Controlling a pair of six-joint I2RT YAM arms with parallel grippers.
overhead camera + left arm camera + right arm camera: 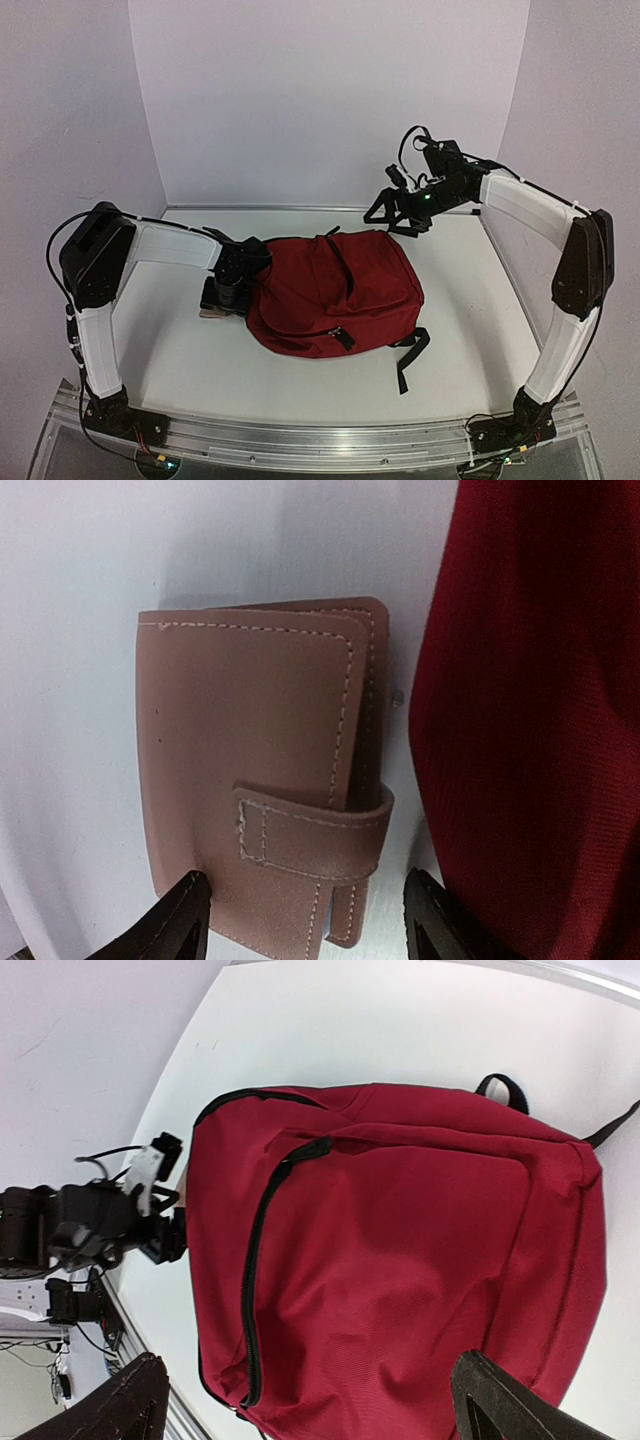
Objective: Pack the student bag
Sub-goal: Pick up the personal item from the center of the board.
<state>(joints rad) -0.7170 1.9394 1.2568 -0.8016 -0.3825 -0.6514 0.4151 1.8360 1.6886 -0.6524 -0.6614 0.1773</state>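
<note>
The student bag [335, 290], a dark red backpack with black zippers, lies flat in the middle of the table with its main zipper open. It also shows in the right wrist view [400, 1240] and along the right edge of the left wrist view [540, 730]. A dusty pink leather wallet [260, 770] with a snap strap lies on the table against the bag's left side [212, 313]. My left gripper [303, 892] is open, low over the wallet, one finger on each side of its near end. My right gripper [310, 1385] is open and empty, held high above the bag's far edge [392, 215].
A black strap [405, 360] trails from the bag's near right corner onto the table. White walls stand behind and on both sides. A metal rail [320, 440] runs along the near edge. My left arm [100, 1225] shows beside the bag in the right wrist view.
</note>
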